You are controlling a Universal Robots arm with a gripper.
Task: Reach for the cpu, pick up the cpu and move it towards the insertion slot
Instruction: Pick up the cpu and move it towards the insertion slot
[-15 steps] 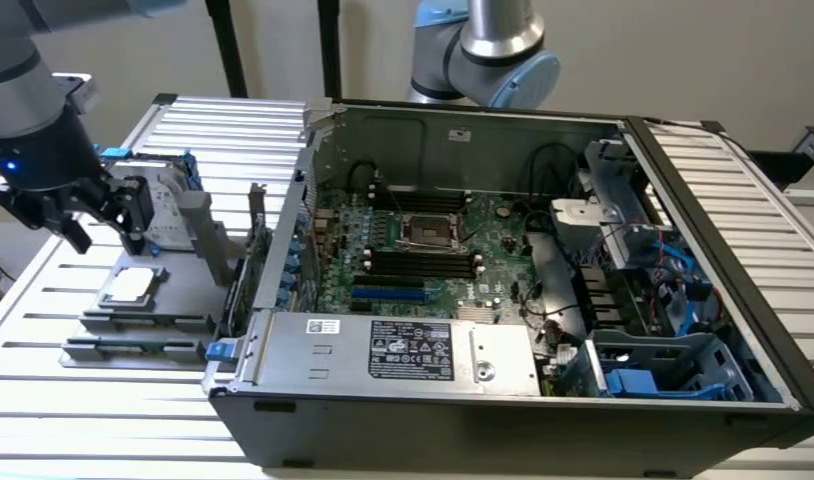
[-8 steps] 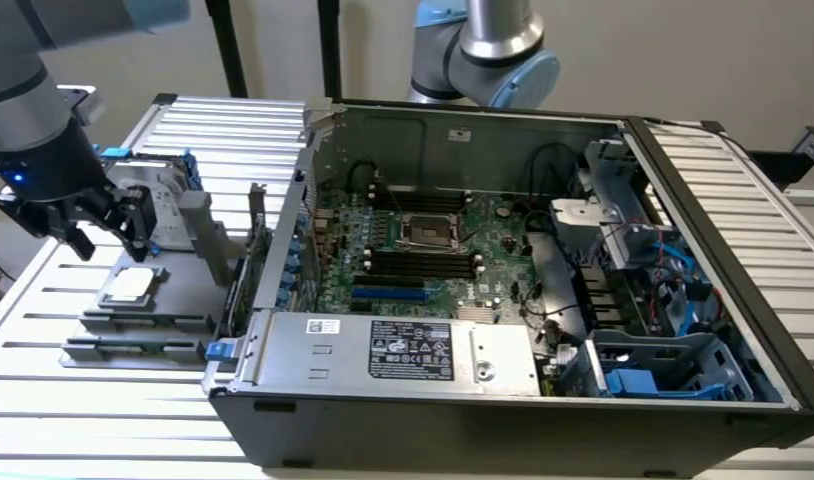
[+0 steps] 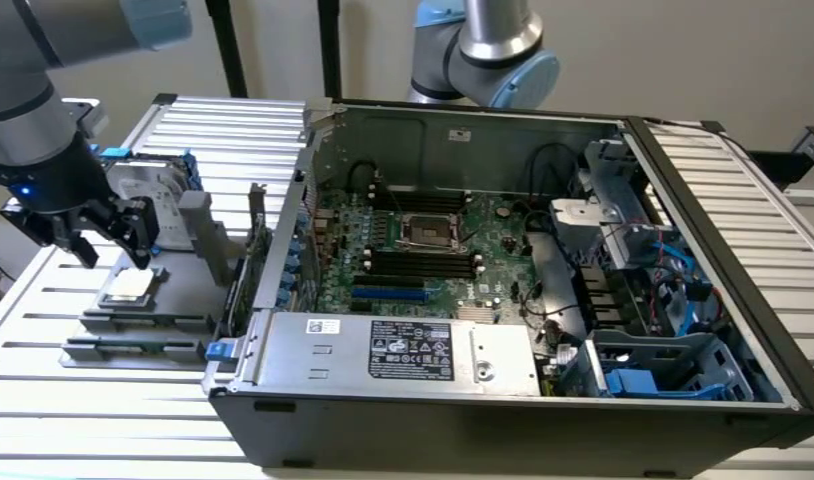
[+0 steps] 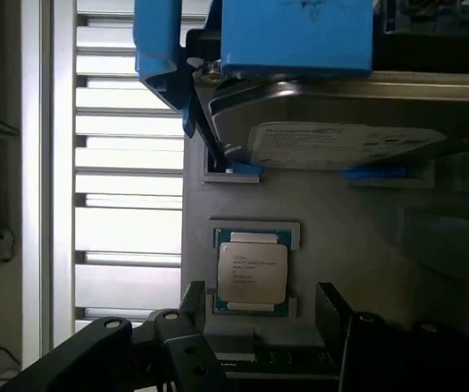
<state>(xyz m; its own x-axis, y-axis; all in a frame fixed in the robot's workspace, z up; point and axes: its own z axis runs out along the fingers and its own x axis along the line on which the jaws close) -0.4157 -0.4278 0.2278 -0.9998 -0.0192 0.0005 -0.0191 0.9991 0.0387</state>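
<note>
- At the exterior view's left I am hanging my gripper (image 3: 114, 255) over the slatted table (image 3: 27, 335), with the jaws spread wide and nothing held between them.
- My fingers (image 4: 331, 306) are standing either side of the cpu (image 3: 127, 288) and, as far as I can judge, are not touching it. The chip is lying flat, silvery face up, in its grey holder (image 3: 140, 325) just below me.
- Just behind the chip, the hard drive (image 3: 154, 190) is standing on edge in its blue bracket, apart from my fingers.
- Further right, the open computer case (image 3: 727, 250) is lying on its side. The insertion slot (image 3: 427, 232) is sitting on the motherboard inside, dark centre showing, well apart from the chip.
- I am judging the reach as nearly done. The grasp is not yet made, and the lift and the carry towards the slot are not yet begun.
</note>
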